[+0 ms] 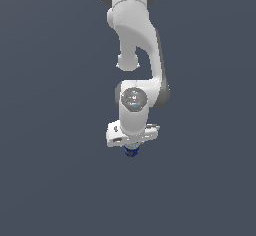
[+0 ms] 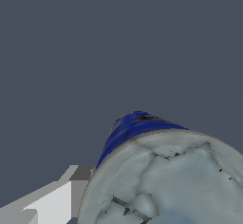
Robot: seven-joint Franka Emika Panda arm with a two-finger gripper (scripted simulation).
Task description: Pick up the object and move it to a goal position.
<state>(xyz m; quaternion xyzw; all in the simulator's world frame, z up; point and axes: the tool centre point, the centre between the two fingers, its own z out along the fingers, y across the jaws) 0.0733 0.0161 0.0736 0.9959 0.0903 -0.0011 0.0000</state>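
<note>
The object is a small can with a dark blue label and a pale silvery-grey top. In the exterior view the can point(image 1: 131, 153) shows just below the white hand, with part of its pale top and its blue lower part visible. My gripper point(image 1: 131, 149) points straight down over it. In the wrist view the can point(image 2: 161, 171) is very close and fills the lower right. One of the fingers point(image 2: 52, 201) lies against its side, and the other finger is hidden behind the can. The jaws look closed on the can.
The white arm point(image 1: 135, 45) rises from the gripper toward the top of the exterior view. The plain dark blue-grey ground point(image 1: 50, 180) surrounds the can on all sides. No goal marker or other object shows.
</note>
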